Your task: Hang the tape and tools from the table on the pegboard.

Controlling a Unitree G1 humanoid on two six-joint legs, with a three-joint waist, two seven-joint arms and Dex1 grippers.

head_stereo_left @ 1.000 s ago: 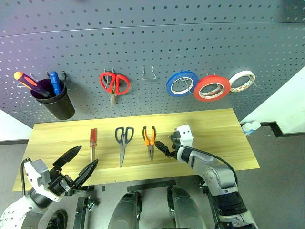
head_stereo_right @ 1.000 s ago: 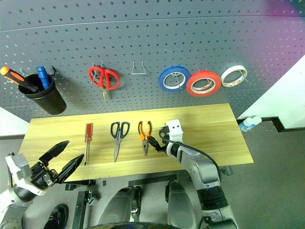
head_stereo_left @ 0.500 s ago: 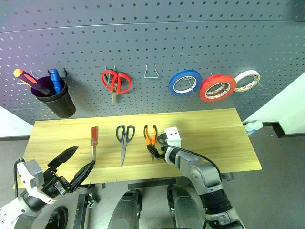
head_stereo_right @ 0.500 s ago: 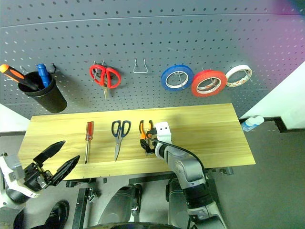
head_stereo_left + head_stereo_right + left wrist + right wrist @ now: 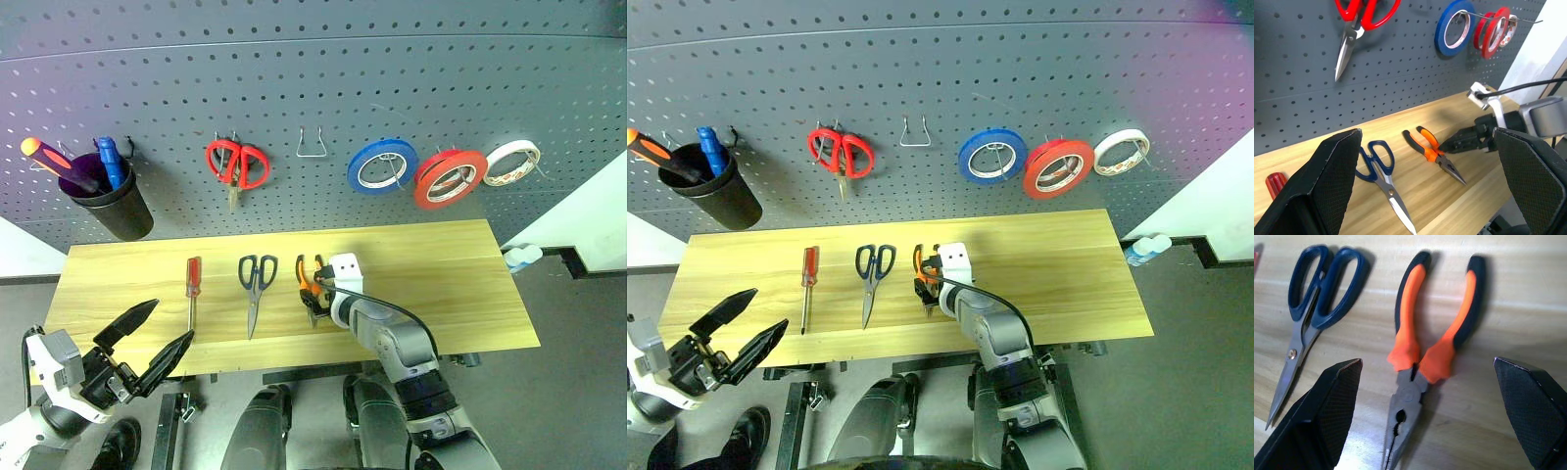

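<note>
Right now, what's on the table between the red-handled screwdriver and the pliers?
The dark-handled scissors lie between the screwdriver and the pliers, bare table around them, seen in the left eye view.

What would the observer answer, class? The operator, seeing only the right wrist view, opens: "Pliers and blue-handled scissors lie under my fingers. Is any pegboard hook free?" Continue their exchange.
Observer: Yes. A bare wire hook sits on the pegboard, between the red-handled scissors and the blue tape roll.
Operator: Is the red tape on the table?
Observer: No. The red tape hangs on the pegboard, between the blue roll and a white roll.
Operator: What lies past the scissors?
Observer: A red-handled screwdriver lies on the table, left of the blue-handled scissors.
</note>
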